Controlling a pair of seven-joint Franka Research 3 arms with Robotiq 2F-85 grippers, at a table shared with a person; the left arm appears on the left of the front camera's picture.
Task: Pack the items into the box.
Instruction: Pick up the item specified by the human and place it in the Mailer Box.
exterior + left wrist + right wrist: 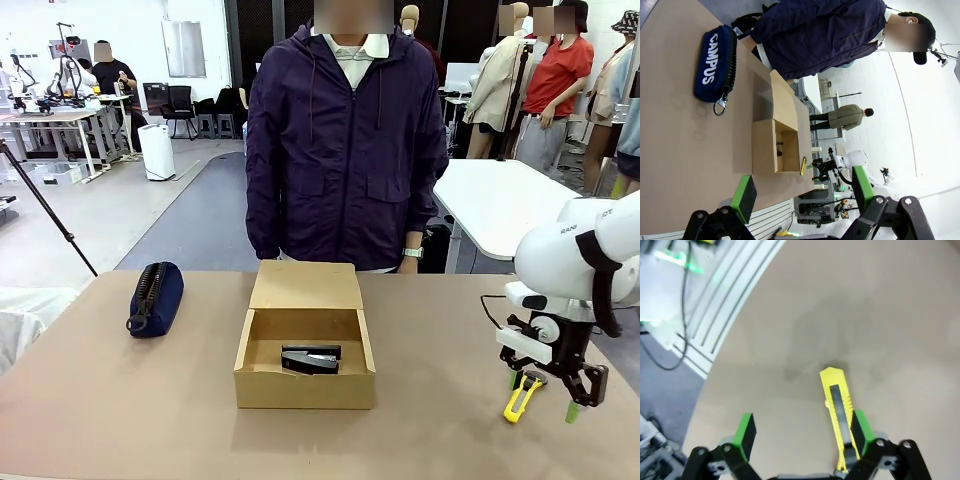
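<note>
The tan cardboard box (305, 385) stands open mid-table with its flap (305, 286) raised toward the person. The black stapler-like device (310, 358) lies inside it. The yellow utility knife (522, 395) lies flat on the table at the near right. My right gripper (543, 395) hovers open just over it. In the right wrist view the knife (836, 405) lies between the open fingers of the right gripper (802, 432), close against one green pad (861, 427). My left gripper (802, 192) is open and empty, well away from the box (762, 147) and knife (803, 165).
A navy zippered pouch (155, 297) lies at the left of the table (120, 400). A person in a dark jacket (345, 150) stands at the far edge behind the box, arms down. The table's edge and a rail (725, 315) run close to the knife.
</note>
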